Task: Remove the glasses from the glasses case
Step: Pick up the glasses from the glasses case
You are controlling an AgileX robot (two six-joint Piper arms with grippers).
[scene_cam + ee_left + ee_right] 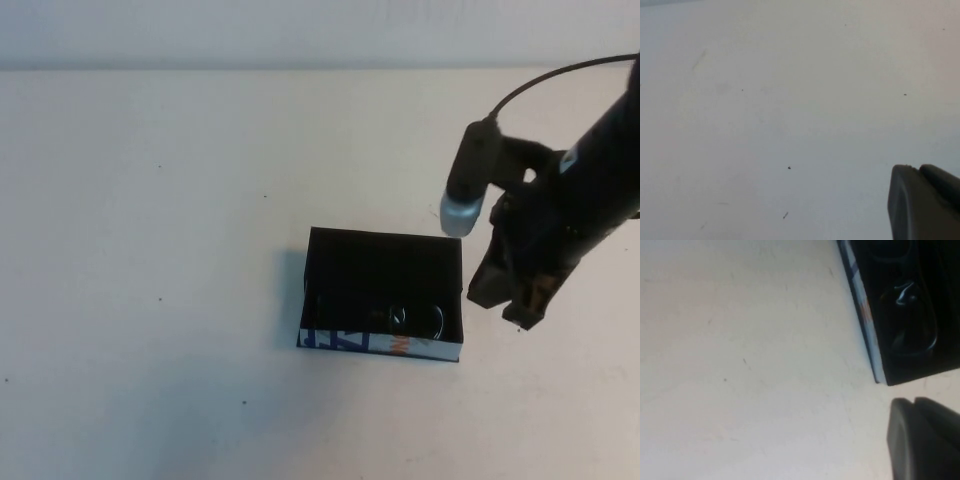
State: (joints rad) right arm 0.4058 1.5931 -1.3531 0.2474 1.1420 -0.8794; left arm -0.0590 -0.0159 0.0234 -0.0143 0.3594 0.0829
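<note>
Right gripper (520,300), on a black arm slanting down from the right, hangs just beside the right end of the shallow black rectangular glasses case (383,293) on the pale table (150,250); whether its fingers are apart or together cannot be told. Dark-framed glasses (910,315) lie inside the case. Left gripper (925,205) sits above bare table, its finger state likewise indiscernible.

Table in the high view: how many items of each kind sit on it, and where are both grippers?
Glasses case: 1
Glasses, inside the case: 1
Total: 2
Right gripper hovers just right of the case; left gripper is over bare table.
</note>
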